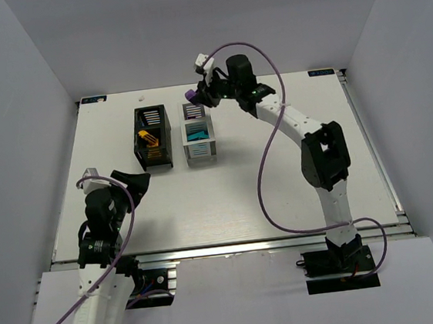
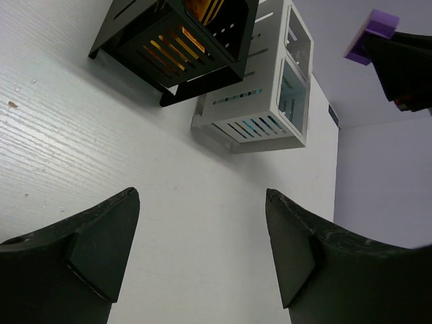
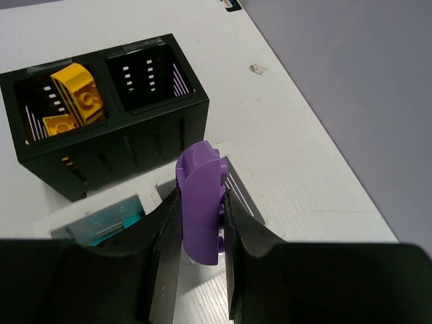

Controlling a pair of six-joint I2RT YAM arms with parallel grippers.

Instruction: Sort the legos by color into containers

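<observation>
Now right claw (image 3: pixel 201 209) grips purple lego (image 3: pixel 198 182) above white container (image 1: pixel 200 156) (far end).

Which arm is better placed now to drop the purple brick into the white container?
Right. The right gripper is shut on the purple lego brick, over the far end of the white container. The left gripper hangs open and empty, away from it.
</observation>
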